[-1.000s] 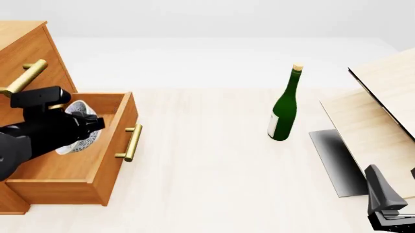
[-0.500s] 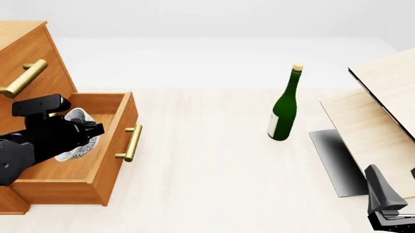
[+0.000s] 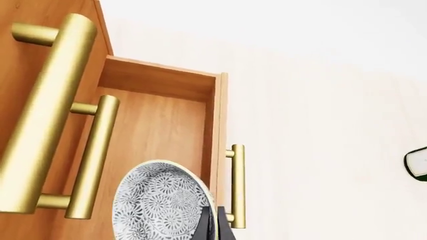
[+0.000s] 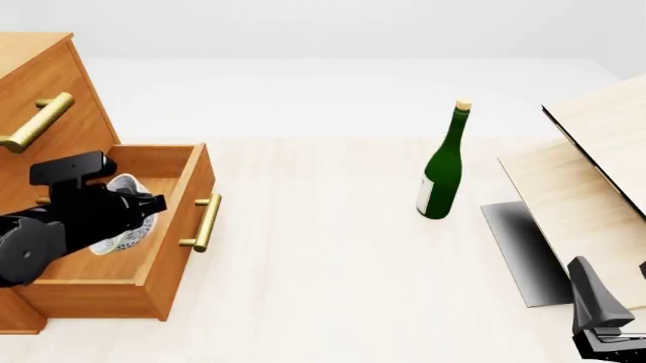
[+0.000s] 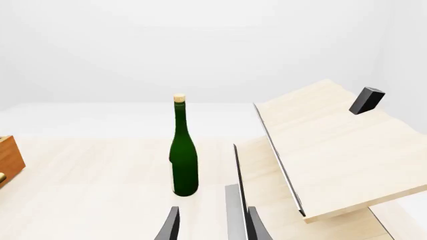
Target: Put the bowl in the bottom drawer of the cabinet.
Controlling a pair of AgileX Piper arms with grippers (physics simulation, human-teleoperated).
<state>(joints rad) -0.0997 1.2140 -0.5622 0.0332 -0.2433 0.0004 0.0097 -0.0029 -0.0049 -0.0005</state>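
Note:
The cabinet [image 4: 51, 76] stands at the far left with its bottom drawer [image 4: 187, 204] pulled out. Inside the drawer, my left gripper [image 4: 141, 208] is shut on the rim of the small speckled bowl [image 4: 129, 236], which it holds tilted on edge low over the drawer floor. In the left wrist view the bowl [image 3: 160, 200] fills the lower part, with one dark finger [image 3: 212, 227] against its rim, the drawer floor [image 3: 157, 120] behind it and the cabinet [image 3: 47, 10] beside it. My right gripper [image 4: 606, 333] rests open at the near right, far from the drawer, with nothing between its fingers [image 5: 172, 225].
A tall green bottle [image 4: 441, 170] stands upright mid-table, right of the drawer. Pale wood boards [image 4: 595, 174] with a dark panel [image 4: 520, 249] lean at the right. The drawer's brass handle [image 4: 205, 221] sticks out toward the table's middle. Upper brass handles [image 3: 50, 115] overhang the drawer.
My left gripper has sunk lower into the drawer with the bowl still in its grip. The right arm has not moved.

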